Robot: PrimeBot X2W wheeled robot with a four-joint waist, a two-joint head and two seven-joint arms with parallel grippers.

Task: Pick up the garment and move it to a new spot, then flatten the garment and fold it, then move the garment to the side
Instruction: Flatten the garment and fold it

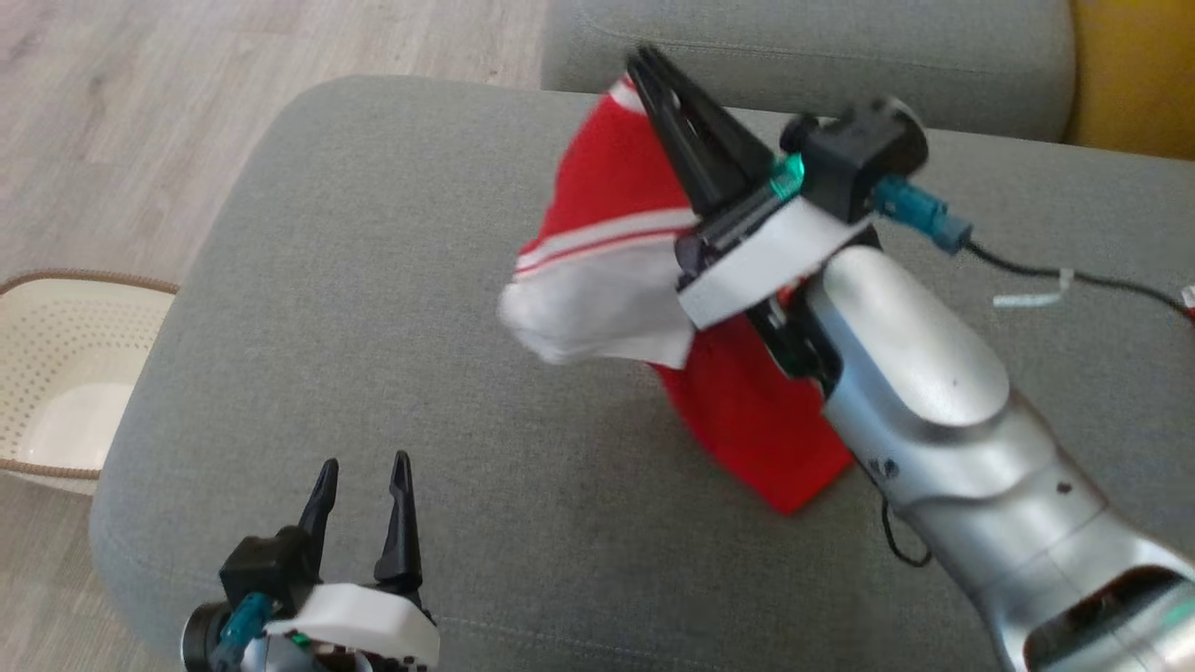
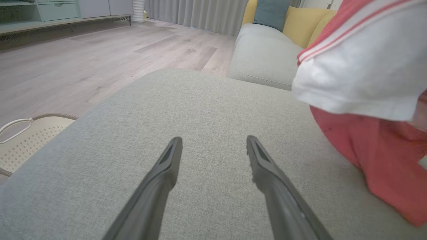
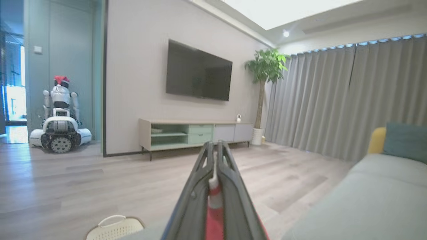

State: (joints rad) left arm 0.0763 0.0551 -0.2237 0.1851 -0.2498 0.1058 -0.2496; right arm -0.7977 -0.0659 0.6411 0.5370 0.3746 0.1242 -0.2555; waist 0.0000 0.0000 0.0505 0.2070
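Note:
The garment (image 1: 607, 252), a red jersey with a white sleeve and red-and-white striped trim, hangs lifted above the grey sofa cushion (image 1: 373, 308), its lower red part still touching the cushion. My right gripper (image 1: 649, 65) is shut on the garment's upper edge, fingers pointing up and away. In the right wrist view a strip of red and white cloth (image 3: 215, 200) is pinched between the closed fingers. My left gripper (image 1: 364, 471) stands open low over the cushion's front, well left of the garment (image 2: 363, 83), nothing between its fingers (image 2: 170, 160).
A cream perforated basket (image 1: 56, 373) stands on the wood floor left of the cushion. A second grey cushion (image 1: 803, 47) and a yellow one lie behind. A black cable (image 1: 1074, 280) trails across the cushion at the right.

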